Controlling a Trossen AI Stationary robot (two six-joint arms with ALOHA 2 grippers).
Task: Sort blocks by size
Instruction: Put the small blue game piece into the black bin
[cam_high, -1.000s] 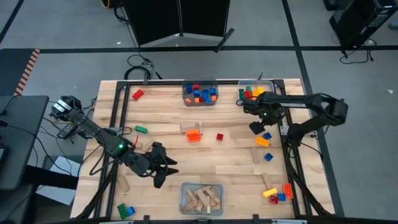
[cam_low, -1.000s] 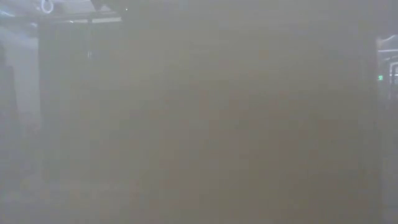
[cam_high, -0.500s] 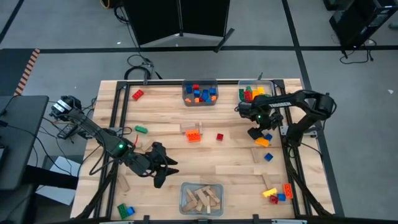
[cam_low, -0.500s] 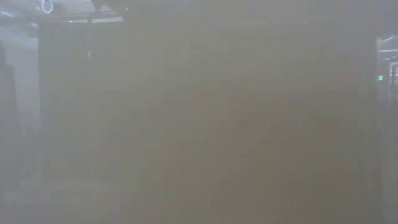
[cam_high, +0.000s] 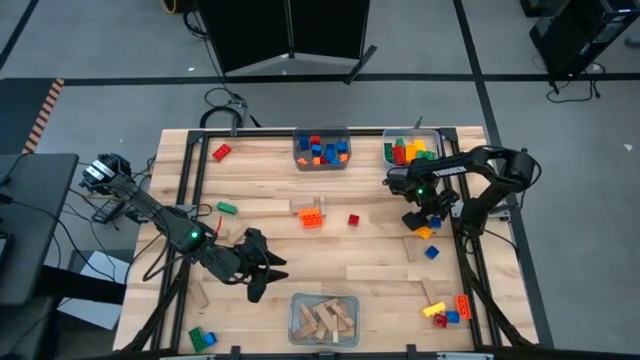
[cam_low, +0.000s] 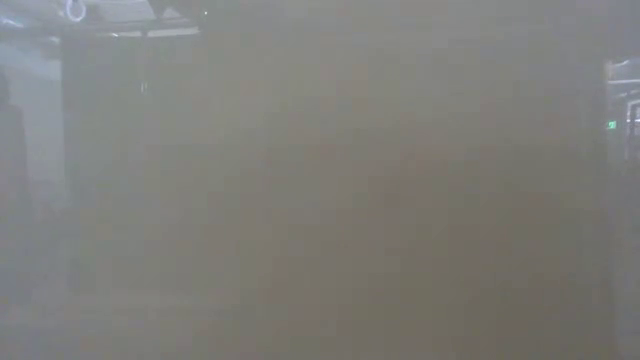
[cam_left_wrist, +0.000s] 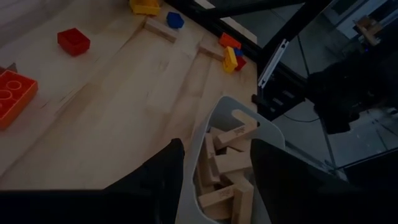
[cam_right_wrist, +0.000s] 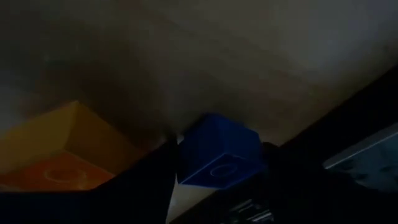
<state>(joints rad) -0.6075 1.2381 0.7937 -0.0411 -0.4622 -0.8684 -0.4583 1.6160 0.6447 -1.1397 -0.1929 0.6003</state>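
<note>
Right end effector: low over the counter near its right edge, fingers closing around a blue brick (grip not confirmed); a yellow brick lies just beside.
Left end effector: fingers parted, empty, beside the bin of wooden blocks.
Other bricks: scattered on the counter and in two far bins.
Low view: fogged.

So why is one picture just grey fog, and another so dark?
Low view: a flat grey-brown haze fills it, with only faint room shapes at the edges and no table or blocks. Right wrist view: dim and shadowed, very close to the table, with a blue brick between the right gripper fingers and a yellow brick beside it. High view: evenly lit and clear.
</note>
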